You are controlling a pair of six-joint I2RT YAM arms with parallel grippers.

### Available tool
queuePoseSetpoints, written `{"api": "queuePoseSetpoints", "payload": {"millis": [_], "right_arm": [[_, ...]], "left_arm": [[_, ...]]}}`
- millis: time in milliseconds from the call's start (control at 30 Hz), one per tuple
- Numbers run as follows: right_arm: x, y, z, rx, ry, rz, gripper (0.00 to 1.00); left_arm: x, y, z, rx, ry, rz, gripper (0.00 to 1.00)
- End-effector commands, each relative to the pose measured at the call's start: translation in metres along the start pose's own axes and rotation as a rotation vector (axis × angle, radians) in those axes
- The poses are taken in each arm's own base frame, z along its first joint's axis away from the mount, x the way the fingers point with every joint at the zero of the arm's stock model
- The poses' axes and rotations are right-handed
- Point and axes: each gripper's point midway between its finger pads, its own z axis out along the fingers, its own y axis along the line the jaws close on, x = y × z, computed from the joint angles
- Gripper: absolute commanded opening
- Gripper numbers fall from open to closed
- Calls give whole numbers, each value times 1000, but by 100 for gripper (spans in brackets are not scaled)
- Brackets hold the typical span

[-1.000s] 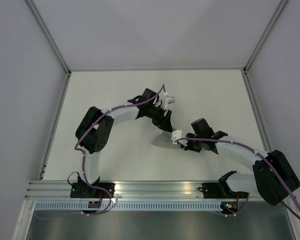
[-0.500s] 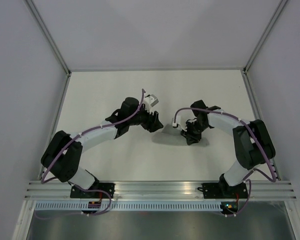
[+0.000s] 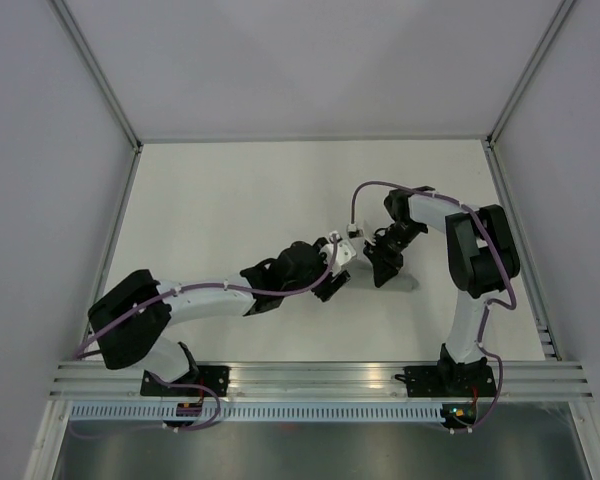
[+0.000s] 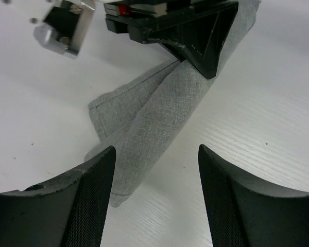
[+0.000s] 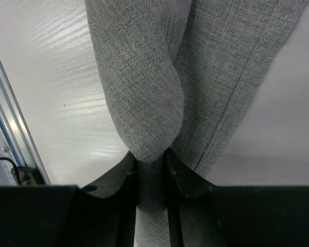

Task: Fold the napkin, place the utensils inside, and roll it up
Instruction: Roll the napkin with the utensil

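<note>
The fingers of my right gripper (image 5: 152, 157) pinched a fold of the rolled napkin (image 5: 144, 77) near the table's (image 3: 230, 190) middle, that arm doubled back on itself, while my left gripper (image 4: 153, 159) gaped wide above the roll's end, arm stretched low rightward.

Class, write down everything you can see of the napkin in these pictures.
The napkin is plain mid-grey woven cloth with a stitched hem. It is folded into a long, loose bundle of overlapping layers, lying on the white table. The right gripper pinches it partway along, bunching it. The left gripper stands open over one end; contact is unclear.
</note>
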Motion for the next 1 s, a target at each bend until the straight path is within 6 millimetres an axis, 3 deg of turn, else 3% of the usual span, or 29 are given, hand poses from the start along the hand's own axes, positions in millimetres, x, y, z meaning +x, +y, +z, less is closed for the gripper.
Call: {"api": "queuePoseSetpoints", "payload": {"millis": [0,133,267,333,667,800,967], "right_arm": [[19,-10,12,-28,64,2,20],[20,-14,14,-51,70,24,20],[23,-17,14,-58,75,40,20],[23,-19,16,-59,79,44,20],[23,-23,20,-69,78,63,20],[25,-24,20,-72,82,66,20],[25,-24,19,-69,77,71,20]], "left_arm": [[-10,11,16,-118,2,187,70],[0,-14,45,-97,64,365,71],[1,-25,63,-91,72,460,71],[-3,-25,68,-93,65,485,72],[19,-24,98,-104,105,572,71],[41,-30,103,-52,165,578,63],[61,-41,105,32,224,552,43]]}}
